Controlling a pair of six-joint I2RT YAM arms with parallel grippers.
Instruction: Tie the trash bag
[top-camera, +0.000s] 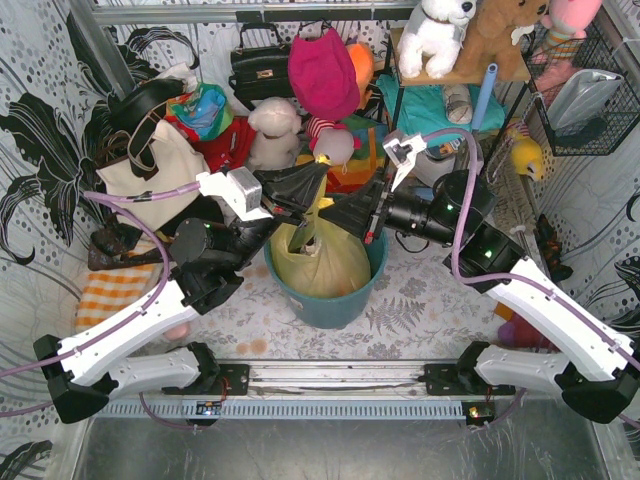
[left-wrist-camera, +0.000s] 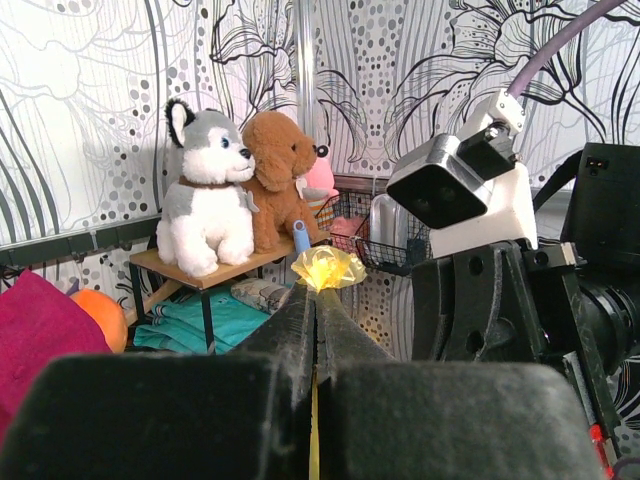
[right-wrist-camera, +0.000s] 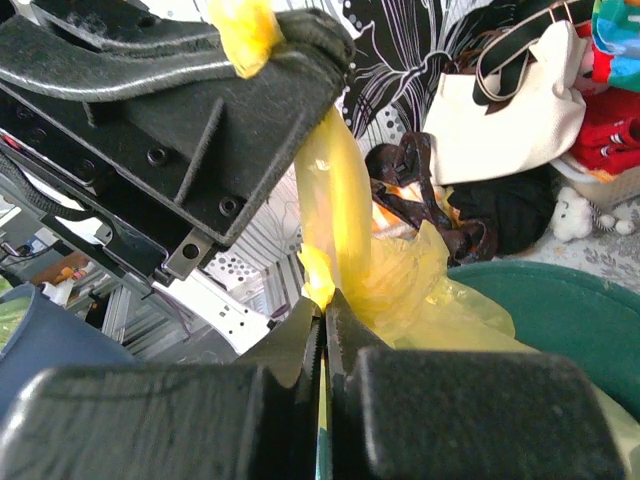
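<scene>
L gripper (left-wrist-camera: 315, 298): jaws together, clamped on a twisted strip of the thin see-through yellow-green plastic trash bag (top-camera: 326, 268); a small crinkled tuft of plastic pokes out past the tips. The bag sits in the round teal plastic bin (top-camera: 346, 308) at table centre, between the 2 arms, w/ its neck pulled up out of the bin. R gripper (right-wrist-camera: 322, 306): jaws also together, pinching the same strip lower down, just above the bin rim; the strip runs taut btwn the 2 grippers.

Count: 1 bag, 1 bin, 2 grippers.

Around, L to R: orange-striped cloth (top-camera: 108, 290), cream fabric tote w/ dark straps (top-camera: 150, 178), black handbag (top-camera: 262, 66), grey-white husky plush (left-wrist-camera: 205, 205) touching a brown teddy plush (left-wrist-camera: 280, 170) on a small shelf. In the R wrist view, L gripper's black body blocks the upper left.
</scene>
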